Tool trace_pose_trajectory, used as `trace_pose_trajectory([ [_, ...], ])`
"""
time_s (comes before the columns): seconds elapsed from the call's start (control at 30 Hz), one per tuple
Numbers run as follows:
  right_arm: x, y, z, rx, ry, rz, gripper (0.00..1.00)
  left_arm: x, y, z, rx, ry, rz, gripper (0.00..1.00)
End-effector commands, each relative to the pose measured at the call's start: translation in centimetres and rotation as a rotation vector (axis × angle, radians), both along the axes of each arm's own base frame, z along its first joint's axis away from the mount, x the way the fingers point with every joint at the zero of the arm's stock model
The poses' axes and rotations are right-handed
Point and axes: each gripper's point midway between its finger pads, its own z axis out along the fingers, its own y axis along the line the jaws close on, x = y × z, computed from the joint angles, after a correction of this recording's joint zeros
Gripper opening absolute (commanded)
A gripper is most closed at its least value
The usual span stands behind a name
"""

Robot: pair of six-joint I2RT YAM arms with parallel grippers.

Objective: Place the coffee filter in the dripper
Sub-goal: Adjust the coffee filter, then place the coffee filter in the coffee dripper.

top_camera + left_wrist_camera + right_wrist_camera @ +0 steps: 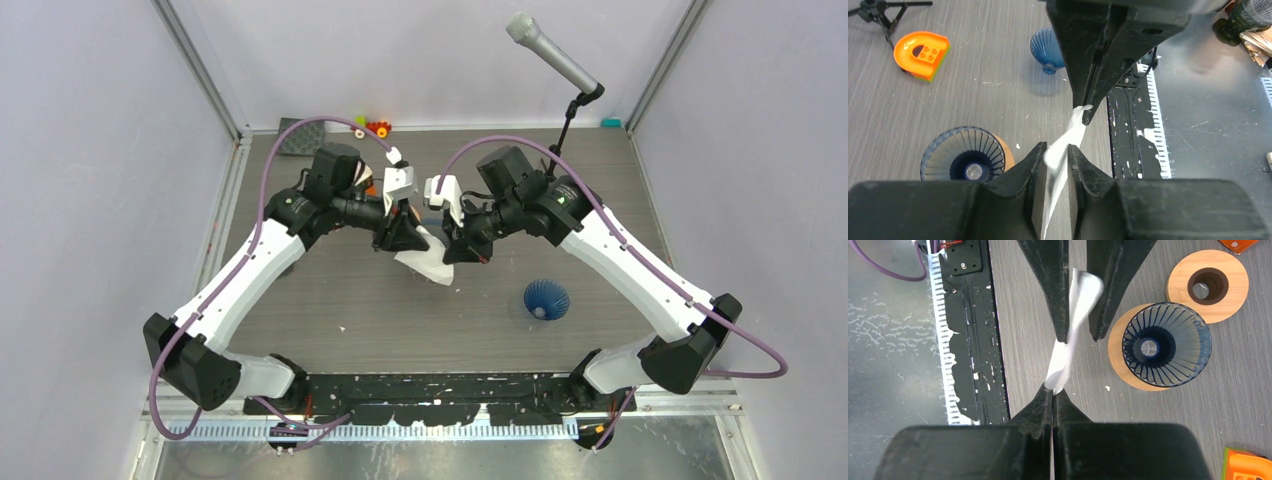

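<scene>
The right pincer (1054, 391) is fully closed, pinching one edge of the white paper coffee filter (1060, 362), held above the middle of the worktop (330, 300). The left pincer (1055, 149) straddles the opposite edge with its jaws narrowly apart; whether they press the paper I cannot tell. A blue ribbed dripper (1168, 345) on a wooden base (1117, 354) stands just beside, below the filter.

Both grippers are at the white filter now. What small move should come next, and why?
Probably close the left gripper fully on the coffee filter: its jaws stand slightly apart around the paper, while the right gripper is shut on the opposite edge.
</scene>
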Motion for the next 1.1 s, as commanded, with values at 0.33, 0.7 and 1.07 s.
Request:
trace_pose_trajectory([
  [0.33,0.1,0.1,2.2,0.082,-0.052,-0.045,0.15,-4.2,0.6,-0.1,-0.114,-0.127,-0.203,0.00],
  [0.7,-2.5,-1.7,3.7,0.117,-0.089,0.002,0.37,-7.7,3.1,-2.1,-0.099,-0.380,-0.425,0.00],
  [1.07,-4.2,2.2,2.8,0.145,0.050,0.098,0.36,-8.0,3.1,-2.8,-0.118,-0.412,-0.464,0.00],
])
